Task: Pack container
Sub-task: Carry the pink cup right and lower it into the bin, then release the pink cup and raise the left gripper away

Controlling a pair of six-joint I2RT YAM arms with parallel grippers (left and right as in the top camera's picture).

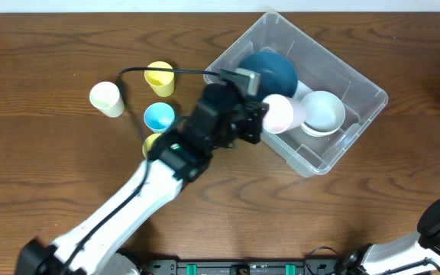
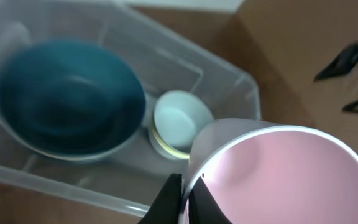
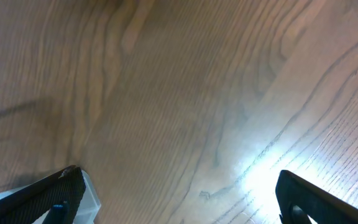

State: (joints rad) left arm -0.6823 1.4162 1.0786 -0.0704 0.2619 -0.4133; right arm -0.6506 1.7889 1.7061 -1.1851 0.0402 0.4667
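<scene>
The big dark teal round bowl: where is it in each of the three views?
Overhead: upper centre-right, the dark teal round bowl lies inside the clear plastic container.
Left wrist: the bowl fills the left half, in the same container.
Right wrist: not in it.
Shared landmark: the container.

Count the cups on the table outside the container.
4: a cream cup leftmost, a yellow cup, a blue cup below it, and a second yellow cup half under the left arm, which may hide more.
</scene>
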